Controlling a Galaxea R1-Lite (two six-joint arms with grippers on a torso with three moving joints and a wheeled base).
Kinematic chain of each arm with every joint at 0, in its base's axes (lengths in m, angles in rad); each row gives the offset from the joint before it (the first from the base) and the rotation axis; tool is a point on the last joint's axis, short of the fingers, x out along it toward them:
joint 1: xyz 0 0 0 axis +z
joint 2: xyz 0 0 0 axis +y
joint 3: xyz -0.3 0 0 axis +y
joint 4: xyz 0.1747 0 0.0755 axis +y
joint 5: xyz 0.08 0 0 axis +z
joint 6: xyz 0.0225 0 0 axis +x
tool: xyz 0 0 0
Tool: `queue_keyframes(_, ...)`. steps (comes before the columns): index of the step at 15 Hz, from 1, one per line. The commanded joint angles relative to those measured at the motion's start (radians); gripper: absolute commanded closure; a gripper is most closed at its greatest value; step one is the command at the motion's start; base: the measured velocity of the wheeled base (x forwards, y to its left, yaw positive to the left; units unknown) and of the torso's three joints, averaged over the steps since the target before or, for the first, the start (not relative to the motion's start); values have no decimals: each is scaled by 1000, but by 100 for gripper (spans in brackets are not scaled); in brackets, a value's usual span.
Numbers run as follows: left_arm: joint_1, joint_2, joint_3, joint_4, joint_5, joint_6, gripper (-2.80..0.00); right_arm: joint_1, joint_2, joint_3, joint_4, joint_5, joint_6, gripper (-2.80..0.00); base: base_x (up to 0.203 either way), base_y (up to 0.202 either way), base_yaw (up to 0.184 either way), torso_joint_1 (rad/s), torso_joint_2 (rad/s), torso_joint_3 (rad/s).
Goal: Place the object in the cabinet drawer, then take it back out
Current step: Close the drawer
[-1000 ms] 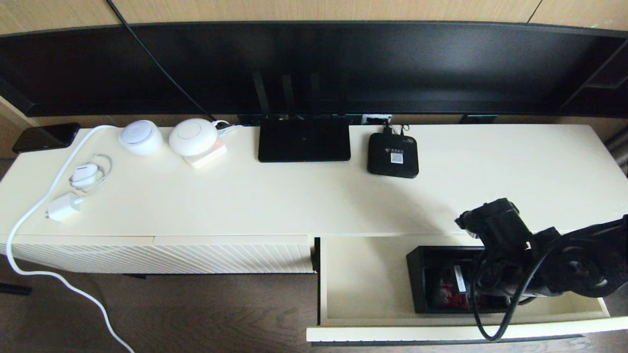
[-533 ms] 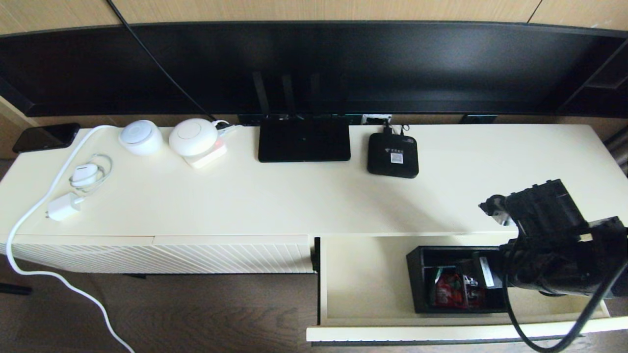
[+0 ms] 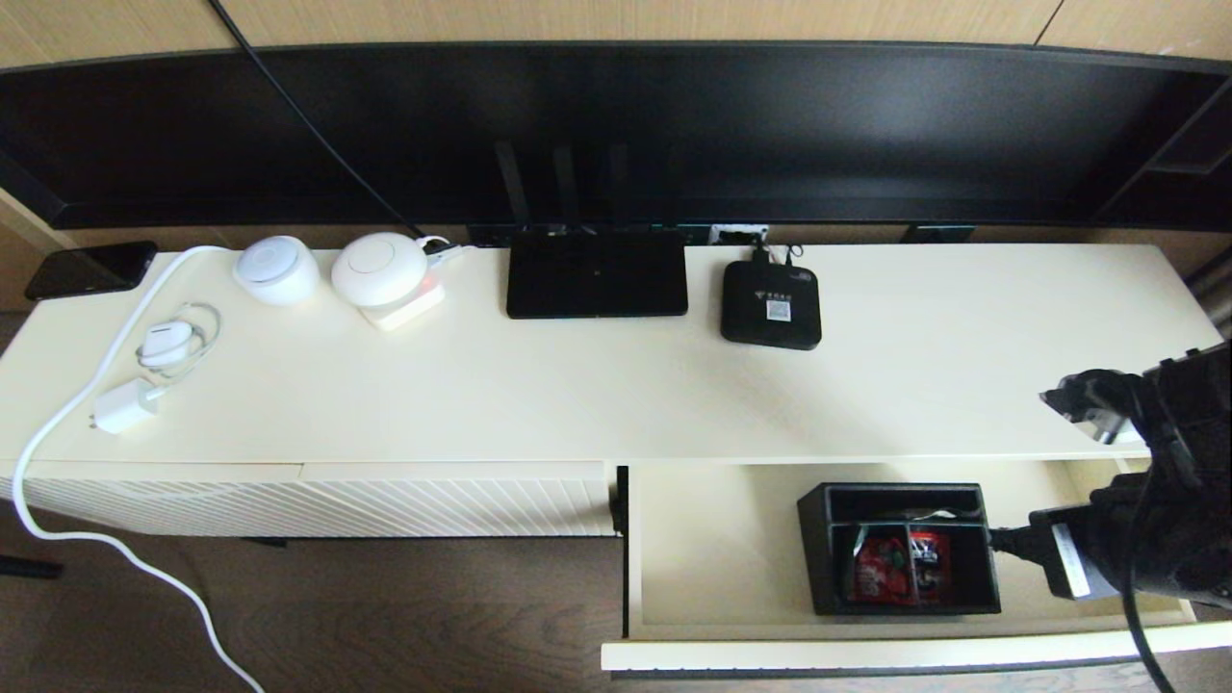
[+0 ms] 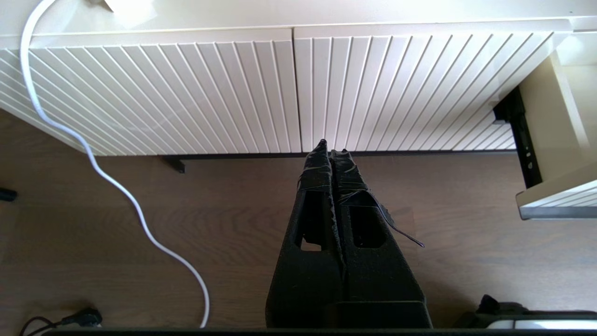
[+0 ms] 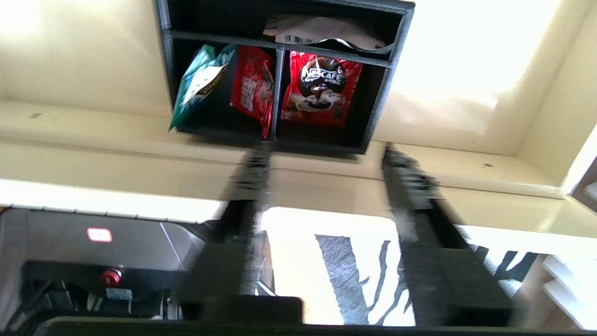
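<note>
The object [image 3: 900, 553], a black divided organizer box with red packets, sits in the open cabinet drawer [image 3: 712, 558] near its middle. My right gripper [image 3: 1006, 544] hovers just right of the box, apart from it, open with nothing between its fingers. In the right wrist view the object [image 5: 280, 70] lies beyond the right gripper [image 5: 324, 156] on the cream floor of the cabinet drawer [image 5: 84, 70]. My left gripper [image 4: 332, 147] is shut and empty, parked low over the wooden floor in front of the cabinet's closed ribbed panels.
On the cabinet top stand a flat black router [image 3: 597, 274], a small black box with a white sticker [image 3: 770, 305], two white round devices [image 3: 277, 269], a white charger with cable [image 3: 123, 404] and a phone [image 3: 91, 269]. A dark TV [image 3: 616, 135] spans the back.
My right arm has drawn back to the right from over the box, uncovering it. The box stays in the drawer.
</note>
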Motion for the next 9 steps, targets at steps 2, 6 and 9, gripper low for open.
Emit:
queue_keyframes(2, 0, 2, 0, 0, 0, 0, 0, 5, -106, 30, 21, 19, -75, 0, 0, 0, 0, 0, 0, 0)
queue_keyframes(6, 0, 1, 0, 0, 0, 0, 0, 47, -179, 207, 65, 101, -349, 0, 0, 0, 0, 0, 0, 0)
queue_keyframes(9, 0, 0, 0, 0, 0, 0, 0, 178, -199, 284, 67, 106, -428, 0, 0, 0, 0, 0, 0, 0)
